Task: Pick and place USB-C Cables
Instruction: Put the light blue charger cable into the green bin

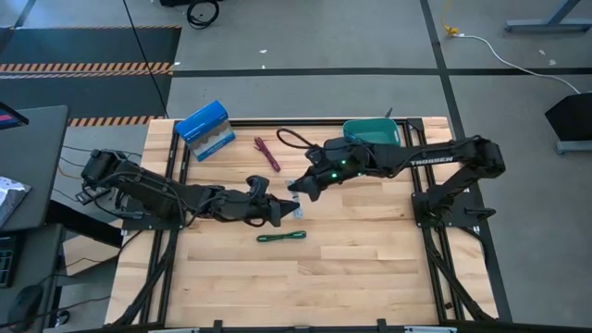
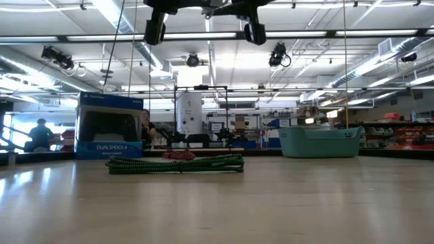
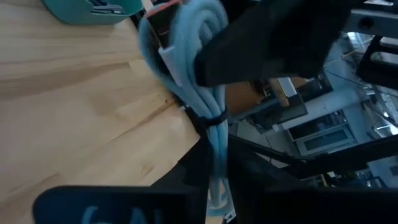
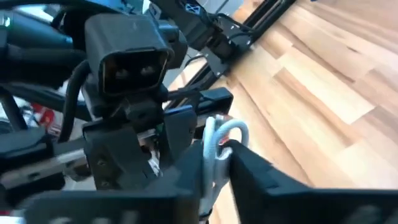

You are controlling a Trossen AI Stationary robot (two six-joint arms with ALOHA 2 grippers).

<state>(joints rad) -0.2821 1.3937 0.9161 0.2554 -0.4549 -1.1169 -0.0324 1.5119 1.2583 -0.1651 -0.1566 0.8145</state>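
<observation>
Midair now, both tools meeting over the middle of the wooden table (image 1: 370, 268). My left gripper (image 1: 285, 212) and my right gripper (image 1: 300, 191) each pinch the same silvery-blue bundled USB-C cable (image 1: 295, 201): a handover, I judge.

Left wrist view: the cable's pale coils (image 3: 202, 74) run between my own dark fingers and the other arm's, a black tie around the bundle's waist. Right wrist view: its looped end (image 4: 225, 138) sits clamped between my right fingers, with the left arm's wrist camera directly ahead, very close.

To do this well: one tool must hold firmly before the other lets go. I would open the giving fingers slowly, then back straight away along the cable's length so the loops do not snag. Which arm gives, I cannot tell.

Around the tools:
- green coiled cable (image 1: 281, 238) on the table, just on the near side of my left gripper, apart from it.
- maroon cable (image 1: 267, 153) beyond both tools, lying flat.
- dark loop near the maroon one, my right arm's own wiring.
- teal plastic bin (image 1: 372, 131) behind my right forearm, the likely drop point.
- blue box (image 1: 204, 129) farther off, on the left arm's side.

In the way: the arms crowd each other; retreat needs care.
</observation>
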